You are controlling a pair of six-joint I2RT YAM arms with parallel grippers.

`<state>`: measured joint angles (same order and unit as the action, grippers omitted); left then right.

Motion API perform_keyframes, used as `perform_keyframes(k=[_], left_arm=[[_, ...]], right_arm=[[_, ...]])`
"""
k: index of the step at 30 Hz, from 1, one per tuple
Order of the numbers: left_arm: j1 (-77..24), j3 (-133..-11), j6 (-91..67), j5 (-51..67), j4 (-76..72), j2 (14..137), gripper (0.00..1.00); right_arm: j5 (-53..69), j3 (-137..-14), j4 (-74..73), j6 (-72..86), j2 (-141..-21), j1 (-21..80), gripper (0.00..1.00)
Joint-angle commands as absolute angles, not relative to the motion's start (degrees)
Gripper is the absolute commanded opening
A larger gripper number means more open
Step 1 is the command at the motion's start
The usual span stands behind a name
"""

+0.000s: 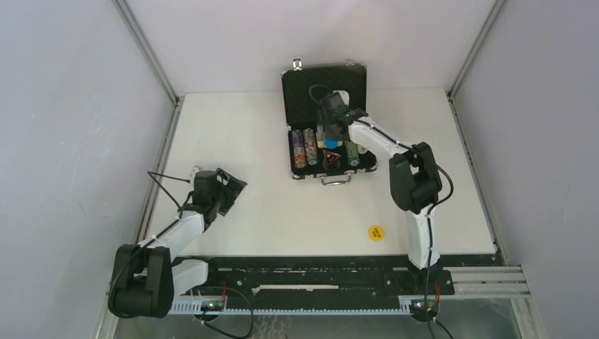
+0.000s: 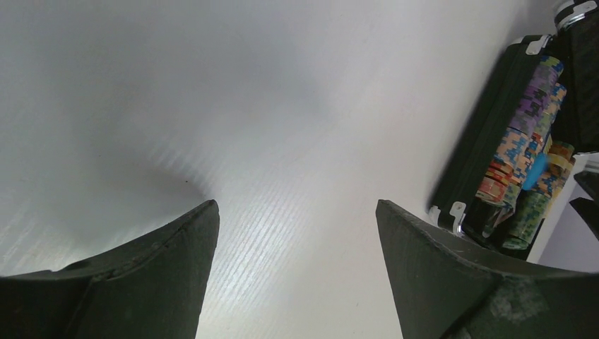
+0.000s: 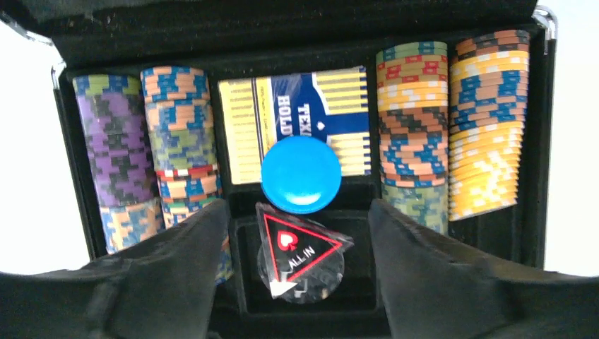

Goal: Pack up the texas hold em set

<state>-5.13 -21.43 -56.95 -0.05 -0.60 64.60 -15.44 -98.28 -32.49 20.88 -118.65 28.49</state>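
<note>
The black briefcase (image 1: 293,152) with silver trim lies open at the table's back, lid upright. It holds rows of multicoloured chips (image 3: 116,152), a yellow-blue card deck (image 3: 244,120), a blue round token (image 3: 301,174) resting on the deck's near edge, and a red triangular "ALL IN" token (image 3: 300,247) lying on a clear disc in the small pocket. My right gripper (image 3: 298,212) is open and empty, hovering over that pocket. A yellow round token (image 1: 376,232) lies on the table at the front right. My left gripper (image 2: 297,212) is open and empty above bare table at the left; the case (image 2: 480,141) shows at its right edge.
Grey walls and metal posts enclose the white table (image 1: 268,212). A black rail with cables runs along the near edge (image 1: 318,275). The case handle (image 1: 336,179) faces the arms.
</note>
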Motion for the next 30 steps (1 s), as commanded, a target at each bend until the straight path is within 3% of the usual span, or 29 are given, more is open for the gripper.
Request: perform_keyframes(k=[1,8,20,30], left_arm=[[-5.4,-23.2,-55.0,-2.7,-0.1,63.1,0.86],[-5.4,-23.4,-54.9,-2.5,-0.2,63.4,0.86],[-7.2,-22.8,-56.4,-0.6,-1.4,62.1,0.86],[-15.6,-24.8,-58.2,-2.4,-0.7,62.5,0.86]], right_arm=[[-13.8,-104.6,-34.1,18.5,-121.6,27.4,0.87],[-15.1,-93.9,-29.3,19.0,-111.1,27.4,0.9],[-17.0,-53.4,-29.5,28.6,-77.8,26.6,0.9],[-22.7,-35.4,-38.6,44.4,-62.4,39.5,0.91]])
